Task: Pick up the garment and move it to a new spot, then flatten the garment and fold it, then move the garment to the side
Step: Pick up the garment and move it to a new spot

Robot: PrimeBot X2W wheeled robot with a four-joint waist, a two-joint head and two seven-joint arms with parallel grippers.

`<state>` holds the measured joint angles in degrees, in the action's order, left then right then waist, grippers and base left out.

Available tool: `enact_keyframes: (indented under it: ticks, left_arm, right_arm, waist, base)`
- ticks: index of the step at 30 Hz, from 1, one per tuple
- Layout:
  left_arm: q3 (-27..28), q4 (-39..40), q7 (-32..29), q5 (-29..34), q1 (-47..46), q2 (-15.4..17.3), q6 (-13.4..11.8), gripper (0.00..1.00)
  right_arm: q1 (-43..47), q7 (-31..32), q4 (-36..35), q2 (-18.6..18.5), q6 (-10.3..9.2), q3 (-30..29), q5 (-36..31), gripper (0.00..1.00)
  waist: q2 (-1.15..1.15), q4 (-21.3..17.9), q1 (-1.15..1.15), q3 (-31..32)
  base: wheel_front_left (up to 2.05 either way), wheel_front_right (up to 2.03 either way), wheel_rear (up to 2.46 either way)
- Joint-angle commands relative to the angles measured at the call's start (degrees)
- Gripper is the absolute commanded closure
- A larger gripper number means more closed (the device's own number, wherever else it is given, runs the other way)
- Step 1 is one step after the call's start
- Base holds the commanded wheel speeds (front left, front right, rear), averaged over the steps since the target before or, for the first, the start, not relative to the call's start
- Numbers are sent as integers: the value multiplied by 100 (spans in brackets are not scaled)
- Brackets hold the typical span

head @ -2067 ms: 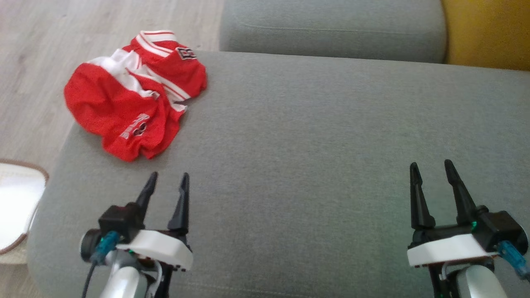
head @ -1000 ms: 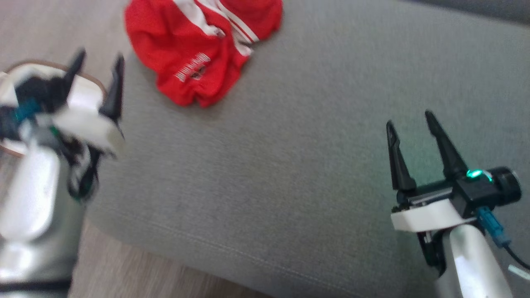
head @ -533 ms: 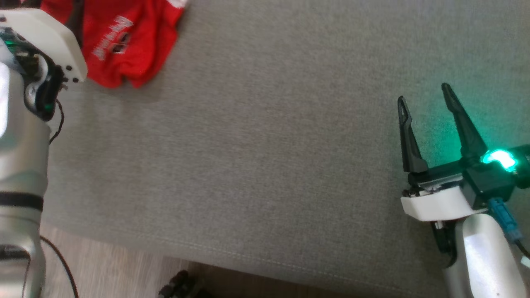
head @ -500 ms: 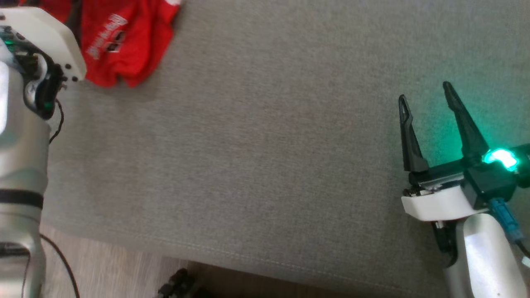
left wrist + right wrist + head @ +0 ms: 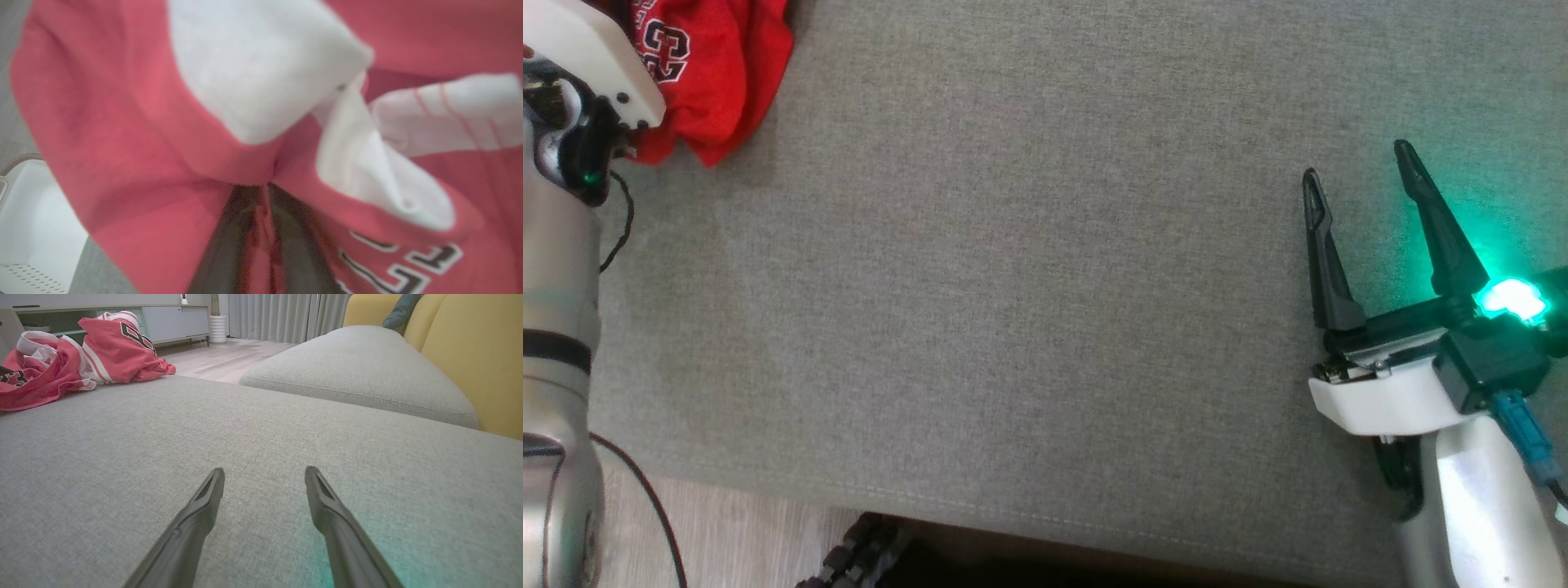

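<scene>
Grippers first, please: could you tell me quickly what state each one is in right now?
Left gripper: closed on a fold of the red garment.
Right gripper: open, holding nothing.

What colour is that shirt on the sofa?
The shirt is red with white stripes; clearest in right wrist view.

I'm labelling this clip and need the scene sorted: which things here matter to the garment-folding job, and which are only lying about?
Job in hand:
- crumpled red and white sports jersey, pinched in the left gripper
- open right gripper
- grey fabric sofa seat under the jersey

Lying about:
- yellow back cushion
- white rounded object beside the seat
- grey curtains
- low grey cabinet
</scene>
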<state>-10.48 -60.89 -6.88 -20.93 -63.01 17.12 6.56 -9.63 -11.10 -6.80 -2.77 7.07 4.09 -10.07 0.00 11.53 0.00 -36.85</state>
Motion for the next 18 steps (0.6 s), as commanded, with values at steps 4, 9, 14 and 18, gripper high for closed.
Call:
enact_keyframes:
  ticks: [4, 9, 14, 18]
  left_arm:
    - [-83, -67, 136, -7, -111, 269, 47, 100]
    - [-324, -7, 352, 7, -257, 311, 82, 100]
    - [-790, 230, 431, 6, -320, 411, 90, 100]
    - [-1186, 597, 462, -160, -338, 573, 91, 100]
  right_arm:
    - [-60, -29, 14, -10, 42, 125, 61, 0]
    - [-99, -96, 126, -10, 42, 124, 139, 0]
    - [-138, -190, 343, -10, 42, 187, 289, 0]
    - [-174, -275, 538, -10, 42, 215, 459, 0]
  waist:
    - [0, 37, 0, 44]
    - [0, 111, 0, 220]
    - [0, 141, 0, 568]
    - [0, 91, 0, 970]
  base:
    - [0, 0, 0]
    - [0, 0, 0]
    - [0, 0, 0]
    - [0, 0, 0]
